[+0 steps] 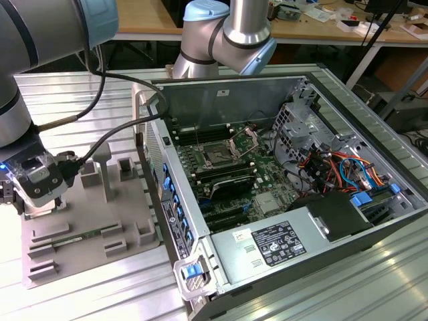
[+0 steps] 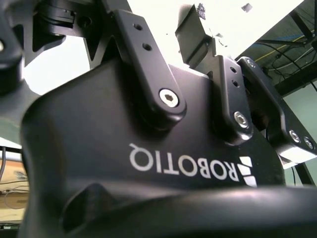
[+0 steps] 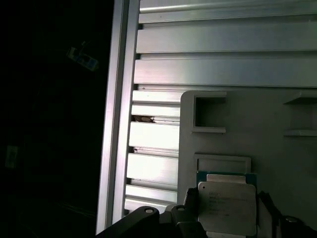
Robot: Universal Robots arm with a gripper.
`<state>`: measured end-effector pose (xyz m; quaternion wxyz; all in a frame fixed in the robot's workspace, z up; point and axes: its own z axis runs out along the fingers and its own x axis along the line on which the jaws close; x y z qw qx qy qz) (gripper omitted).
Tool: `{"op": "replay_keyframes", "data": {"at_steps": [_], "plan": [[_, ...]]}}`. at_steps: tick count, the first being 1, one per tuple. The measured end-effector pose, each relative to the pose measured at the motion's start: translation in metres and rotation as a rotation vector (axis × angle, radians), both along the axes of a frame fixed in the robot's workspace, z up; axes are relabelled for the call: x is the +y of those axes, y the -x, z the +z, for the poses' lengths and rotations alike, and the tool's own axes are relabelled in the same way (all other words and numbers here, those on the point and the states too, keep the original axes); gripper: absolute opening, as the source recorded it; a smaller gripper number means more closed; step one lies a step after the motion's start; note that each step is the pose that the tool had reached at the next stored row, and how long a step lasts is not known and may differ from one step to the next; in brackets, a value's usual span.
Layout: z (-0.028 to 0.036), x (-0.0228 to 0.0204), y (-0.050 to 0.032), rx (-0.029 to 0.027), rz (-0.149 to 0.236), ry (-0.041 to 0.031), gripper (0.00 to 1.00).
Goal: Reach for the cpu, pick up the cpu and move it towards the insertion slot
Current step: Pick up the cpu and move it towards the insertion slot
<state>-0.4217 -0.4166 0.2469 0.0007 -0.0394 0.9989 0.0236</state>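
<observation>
Gripper (image 3: pixel 228 210) hung over cpu (image 3: pixel 227 201) near edge of grey tray (image 3: pixel 277 129); could not tell whether jaws gripped it. Risk: off-centre pinch might let thin chip slip before insertion slot (image 1: pixel 219 157).

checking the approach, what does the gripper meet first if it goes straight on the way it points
Most likely the cpu or, if that is already held, the grey tray directly ahead of the gripper; whether gripper and cpu already touch is unclear.

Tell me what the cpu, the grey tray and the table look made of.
The cpu: metal top, satin silvery-white, over a greenish edge. The grey tray: probably moulded plastic, matte, uniform colour, raised ribs. The table: likely aluminium, bright ribbed slats catching light.
</observation>
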Motion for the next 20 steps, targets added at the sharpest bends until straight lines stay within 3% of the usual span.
{"op": "replay_keyframes", "data": {"at_steps": [20], "plan": [[0.0142,0.0,0.0,-0.0001,0.0,0.0,0.55]]}}
